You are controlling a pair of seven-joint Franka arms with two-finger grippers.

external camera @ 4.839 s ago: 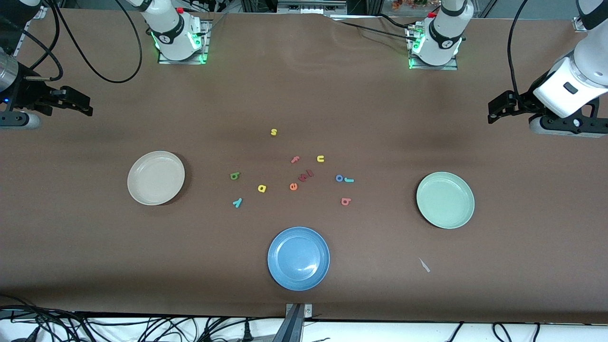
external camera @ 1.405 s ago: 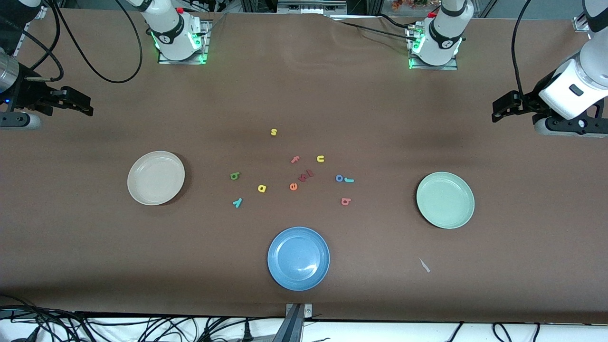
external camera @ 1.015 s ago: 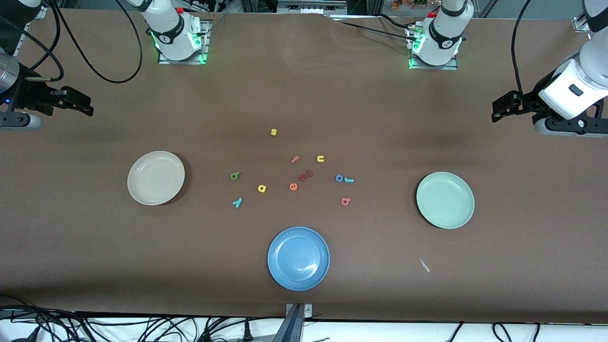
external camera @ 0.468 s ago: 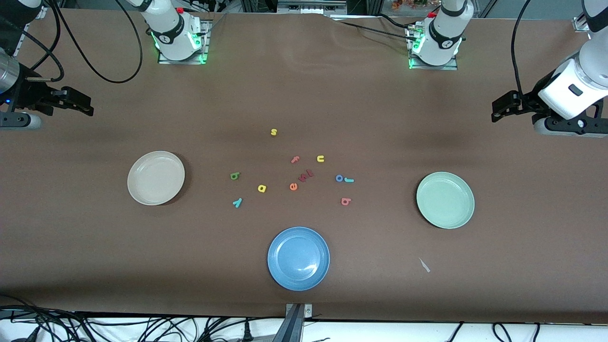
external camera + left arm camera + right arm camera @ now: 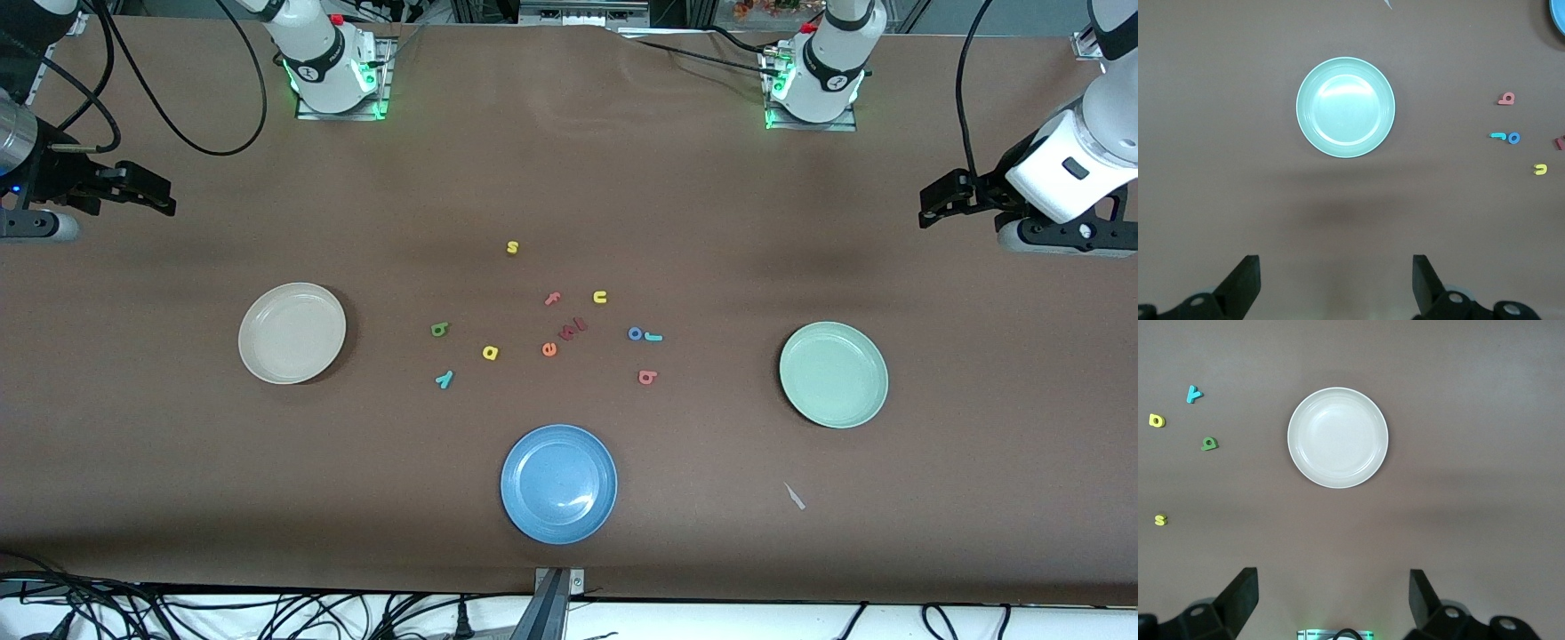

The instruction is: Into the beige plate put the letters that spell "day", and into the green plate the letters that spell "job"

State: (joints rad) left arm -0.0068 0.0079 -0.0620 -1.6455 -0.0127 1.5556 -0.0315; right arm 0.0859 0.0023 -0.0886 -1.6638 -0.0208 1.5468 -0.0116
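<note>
I have both grippers high and wide of the work. The left gripper (image 5: 929, 203) hangs over bare table at the left arm's end, jaws spread and holding nothing; the green plate (image 5: 833, 374) lies nearer the front camera than the spot below it, and in the left wrist view that plate (image 5: 1345, 107) sits centred between my fingers (image 5: 1245, 283), well apart from them. The right gripper (image 5: 160, 197) hangs over bare table at the right arm's end, jaws also spread and empty, with the beige plate (image 5: 292, 332) likewise centred in its wrist view (image 5: 1337, 437).

All letters lie on the table between the two plates, none in a plate. The d (image 5: 439, 330), a (image 5: 490, 353) and y (image 5: 444, 380) cluster toward the beige plate. The o (image 5: 635, 334) touches or nearly touches the j (image 5: 653, 337), with the b (image 5: 647, 377) near them, nearer the camera, toward the green plate.

I count three plates: beige, green and a blue plate (image 5: 558, 483) nearest the camera. I count ten or so letters: the six above, plus s (image 5: 512, 247), f (image 5: 552, 299), u (image 5: 600, 297), e (image 5: 549, 349) and a dark red piece (image 5: 574, 328) I cannot read.

Each arm reaches out sideways from its base, gripper pointing nearly straight down at the table.
</note>
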